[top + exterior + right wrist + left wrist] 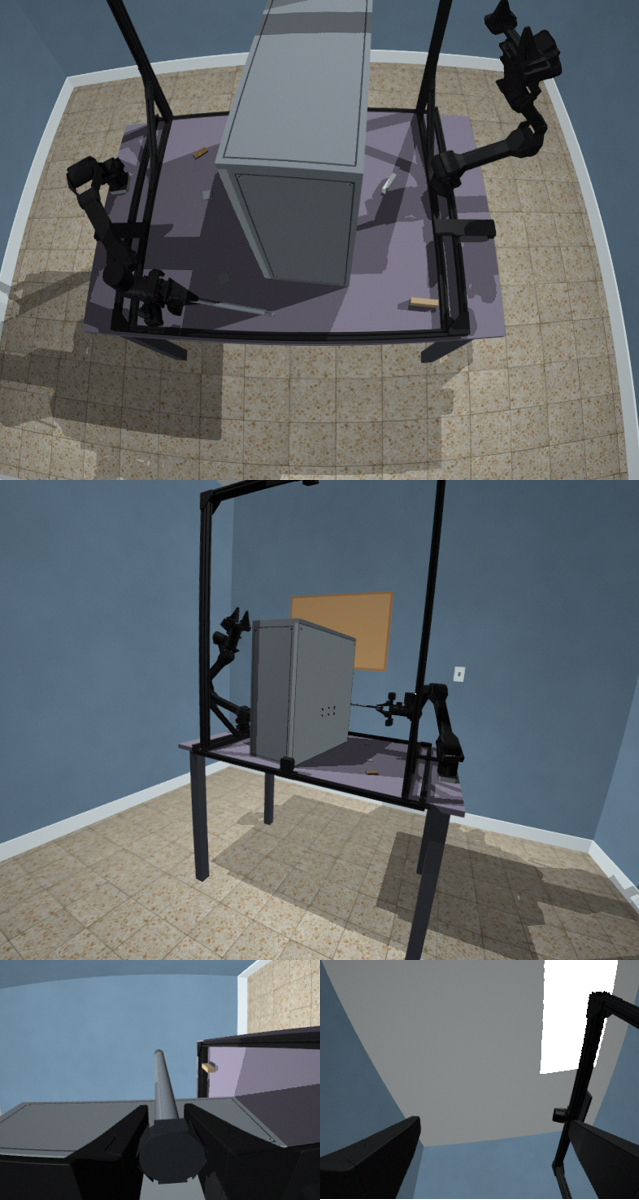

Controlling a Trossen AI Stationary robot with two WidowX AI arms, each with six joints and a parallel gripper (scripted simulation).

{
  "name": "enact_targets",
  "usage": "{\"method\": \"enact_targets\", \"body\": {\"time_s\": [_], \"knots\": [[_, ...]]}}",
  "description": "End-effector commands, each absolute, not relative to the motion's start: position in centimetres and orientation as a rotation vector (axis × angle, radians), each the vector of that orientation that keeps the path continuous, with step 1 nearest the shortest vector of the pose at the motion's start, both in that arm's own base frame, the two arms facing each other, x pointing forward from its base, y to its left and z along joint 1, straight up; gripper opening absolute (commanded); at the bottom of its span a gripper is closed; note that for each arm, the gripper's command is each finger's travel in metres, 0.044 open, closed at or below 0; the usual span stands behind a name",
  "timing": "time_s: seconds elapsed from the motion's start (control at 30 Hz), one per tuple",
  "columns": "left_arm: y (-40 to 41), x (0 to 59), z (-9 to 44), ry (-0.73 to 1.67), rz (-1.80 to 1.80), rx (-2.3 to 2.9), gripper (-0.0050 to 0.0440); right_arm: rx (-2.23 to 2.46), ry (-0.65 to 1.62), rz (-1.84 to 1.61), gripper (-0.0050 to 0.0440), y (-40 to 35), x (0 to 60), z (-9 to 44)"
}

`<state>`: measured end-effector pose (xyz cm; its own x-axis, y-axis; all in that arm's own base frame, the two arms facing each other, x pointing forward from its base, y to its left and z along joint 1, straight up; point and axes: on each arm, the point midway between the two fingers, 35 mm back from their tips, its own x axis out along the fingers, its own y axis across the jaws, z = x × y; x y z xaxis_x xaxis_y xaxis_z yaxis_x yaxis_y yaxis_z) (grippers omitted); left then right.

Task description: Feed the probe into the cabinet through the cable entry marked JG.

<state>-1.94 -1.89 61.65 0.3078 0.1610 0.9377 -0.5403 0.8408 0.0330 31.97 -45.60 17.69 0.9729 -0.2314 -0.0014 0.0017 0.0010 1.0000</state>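
- The long, slim grey cylindrical probe (234,307) (364,704) (164,1091) is in the lower left of the top frame, outside the grey box-shaped metal cabinet (299,103) (322,687) (82,1123) and apart from it. In the exterior frame its far end is hidden behind the cabinet.
- Its grasped end is hard to make out; in the right wrist frame a dark, round, faceted piece (171,1156) covers the space between the fingers.
- The probe looks straight, smooth and nearly level, with a rounded tip at the centre of the right wrist frame.
- The right gripper (190,298) (380,707) (166,1112) is closed on the probe, its black jaws a small way apart.
- A cluster of small dark holes (328,710) is low on the cabinet's side, in the centre of the exterior frame; any lettering there is too small to read, so JG cannot be picked out.
- The left gripper (514,15) (241,611) (496,1126) is fully open with nothing between its jaws, at upper right of the top frame.
- On the purple table (361,310) (330,771) (265,1070), a tan block (423,302) (208,1068) lies at lower right of the top frame, an orange-brown block (200,152) (371,773) at upper left.
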Motion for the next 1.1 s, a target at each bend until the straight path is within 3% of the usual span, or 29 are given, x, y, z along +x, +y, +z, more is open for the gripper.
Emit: {"method": "enact_targets", "body": {"time_s": [0.0, 0.37, 0.83, 0.97, 1.07], "knots": [[-1.1, 0.6, 59.8, -1.178, 0.439, 0.418, 0.044, 1.563, -0.185, -0.185, 0.0, -45.7, 32.0, 17.7], [-1.6, 2.3, 55.9, -1.3, 0.35, 0.536, 0.044, 1.563, -0.185, -0.185, 0.0, -45.7, 32.0, 17.7], [-3.3, 3.6, 47.1, -1.432, 0.231, 0.72, 0.044, 1.563, -0.185, -0.185, 0.0, -45.7, 32.0, 17.7], [-3.1, 3.8, 46.9, -1.426, 0.229, 0.718, 0.044, 1.563, -0.185, -0.185, 0.0, -45.7, 32.0, 17.7], [-0.8, 7.2, 46.8, -1.325, 0.231, 0.657, 0.044, 1.563, -0.185, -0.185, 0.0, -45.7, 32.0, 17.7]]}}
